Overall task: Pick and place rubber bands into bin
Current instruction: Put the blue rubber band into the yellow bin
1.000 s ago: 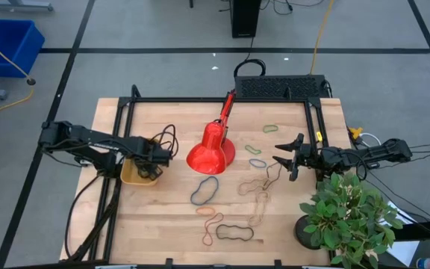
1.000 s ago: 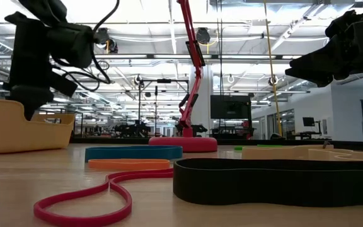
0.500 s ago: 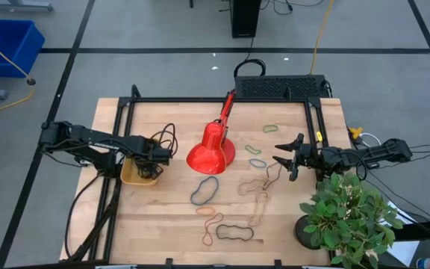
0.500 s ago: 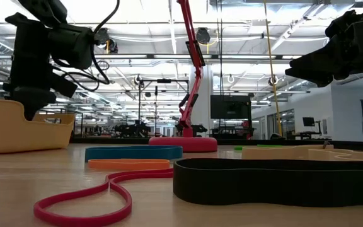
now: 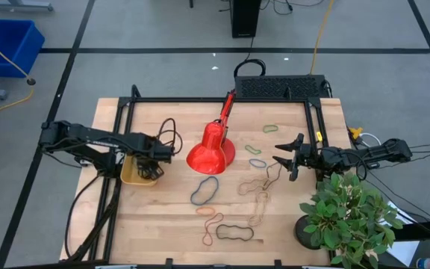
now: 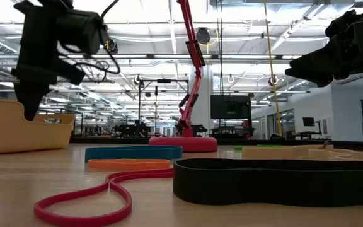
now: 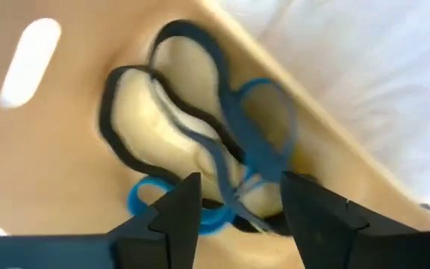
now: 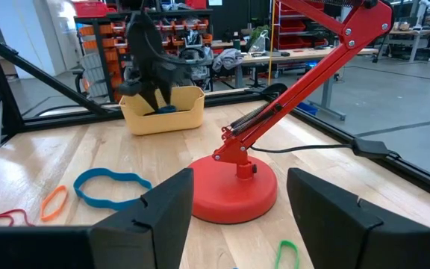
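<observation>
Wooden table (image 5: pixel 163 217) strewn with rubber bands (image 5: pixel 204 190); left tool (image 7: pixel 234 205) released over the bin (image 5: pixel 133 174), right tool (image 5: pixel 284 158) spread.

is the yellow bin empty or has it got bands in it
Not empty. The left wrist view shows black and blue rubber bands lying tangled inside the bin, with the left gripper open just above them.

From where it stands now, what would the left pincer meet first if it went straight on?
Probably the rubber bands lying in the bin: the open left pincer points straight at them.
</observation>
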`<control>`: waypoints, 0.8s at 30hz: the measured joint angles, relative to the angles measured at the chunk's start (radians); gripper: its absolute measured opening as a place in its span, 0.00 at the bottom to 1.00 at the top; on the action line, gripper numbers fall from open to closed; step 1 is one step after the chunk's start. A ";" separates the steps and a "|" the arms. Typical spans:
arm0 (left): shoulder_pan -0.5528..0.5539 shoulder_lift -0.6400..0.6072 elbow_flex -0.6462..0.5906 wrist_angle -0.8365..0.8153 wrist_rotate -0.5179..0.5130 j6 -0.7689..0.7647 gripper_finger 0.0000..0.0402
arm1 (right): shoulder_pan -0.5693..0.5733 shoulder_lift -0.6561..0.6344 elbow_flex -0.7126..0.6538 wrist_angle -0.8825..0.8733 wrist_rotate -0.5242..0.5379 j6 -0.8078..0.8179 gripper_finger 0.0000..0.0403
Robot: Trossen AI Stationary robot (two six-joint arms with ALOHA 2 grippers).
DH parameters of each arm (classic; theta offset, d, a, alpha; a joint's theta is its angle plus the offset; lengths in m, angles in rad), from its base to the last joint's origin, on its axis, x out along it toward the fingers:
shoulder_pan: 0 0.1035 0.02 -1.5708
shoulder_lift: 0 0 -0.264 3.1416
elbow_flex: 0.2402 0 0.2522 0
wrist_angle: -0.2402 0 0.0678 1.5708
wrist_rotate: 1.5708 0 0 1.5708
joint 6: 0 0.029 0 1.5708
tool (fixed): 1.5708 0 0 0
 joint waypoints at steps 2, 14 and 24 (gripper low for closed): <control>0.000 0.000 0.035 0.008 0.028 0.001 0.49 | 0.000 0.000 0.000 0.000 0.000 0.000 0.52; -0.044 0.000 0.144 0.241 0.036 0.017 0.49 | 0.000 0.000 0.000 0.000 0.000 0.000 0.52; -0.170 0.005 0.144 0.491 0.001 -0.076 0.49 | 0.000 0.000 0.000 0.000 0.000 0.000 0.52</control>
